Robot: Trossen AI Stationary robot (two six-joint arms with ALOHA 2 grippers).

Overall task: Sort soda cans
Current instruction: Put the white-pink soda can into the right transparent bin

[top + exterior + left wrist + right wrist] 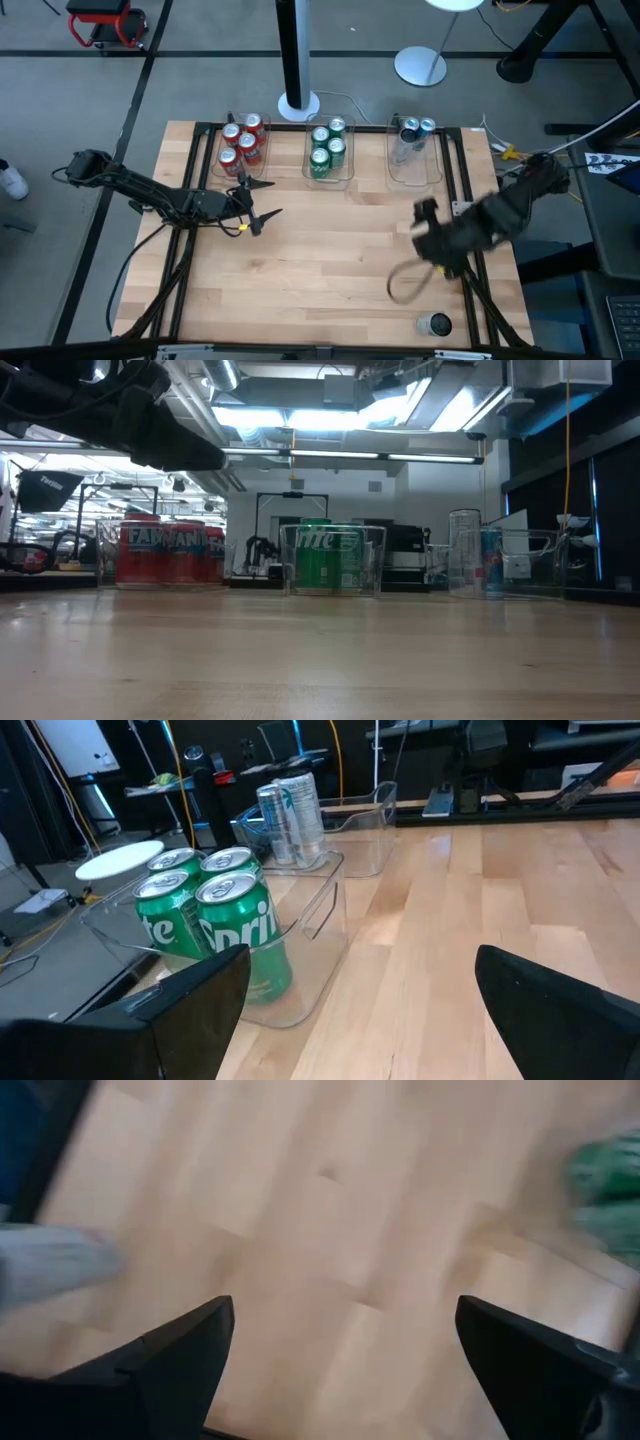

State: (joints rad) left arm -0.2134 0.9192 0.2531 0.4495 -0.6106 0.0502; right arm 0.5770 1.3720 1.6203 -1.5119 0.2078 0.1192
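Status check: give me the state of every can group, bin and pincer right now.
Red cans: four upright, binned.
Green cans: four upright, binned.
Blue cans: two upright, binned.
Loose can: upright at table's near edge, unsorted.
Left pincer: open, empty, before the red bin.
Right pincer: open, empty, above the table.

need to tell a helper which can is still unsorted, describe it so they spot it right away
Start at the wooden table and ignore the three clear bins along its far edge. The stray can stands alone at the near edge, on the right arm's side. Unlike every other can, it sits outside any bin, and its body looks pale.
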